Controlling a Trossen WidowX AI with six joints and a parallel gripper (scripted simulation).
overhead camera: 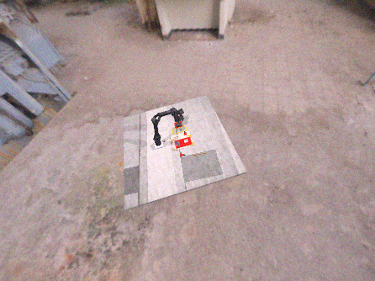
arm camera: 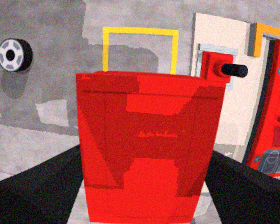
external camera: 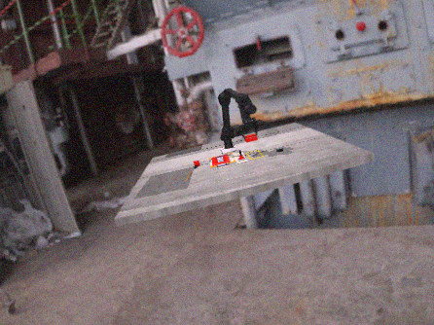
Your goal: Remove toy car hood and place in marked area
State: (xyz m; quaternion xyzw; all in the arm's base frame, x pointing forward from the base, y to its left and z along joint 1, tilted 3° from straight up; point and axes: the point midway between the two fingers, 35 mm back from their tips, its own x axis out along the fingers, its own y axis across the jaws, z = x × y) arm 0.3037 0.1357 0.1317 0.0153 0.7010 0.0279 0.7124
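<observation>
A black robot arm (overhead camera: pixel 155 127) (external camera: pixel 225 115) bends over a pale gray desk (overhead camera: pixel 161 182) (external camera: pixel 321 159) (arm camera: pixel 57 95). Its claw (overhead camera: pixel 178 122) (external camera: pixel 250 133) (arm camera: pixel 145 152) points down, fingers spread fairly wide and closed on the two sides of the red hood (overhead camera: pixel 178 124) (external camera: pixel 251 138) (arm camera: pixel 150 120). The hood is off the toy car (overhead camera: pixel 183 142) (external camera: pixel 221 160) (arm camera: pixel 271 140) and held up above the desk — near the marked area, a yellow outline (overhead camera: pixel 186 129) (external camera: pixel 249 156) (arm camera: pixel 140 31).

In the wrist view, the hood fills the middle and hides the near part of that outline. To the right is a cream board (arm camera: pixel 227 110) with an orange corner bracket (arm camera: pixel 257 40) and a red block with a black peg (arm camera: pixel 216 67); the car's red body shows at the edge. A black-tired wheel (arm camera: pixel 24 55) stands at upper left — well apart from the outline.
</observation>
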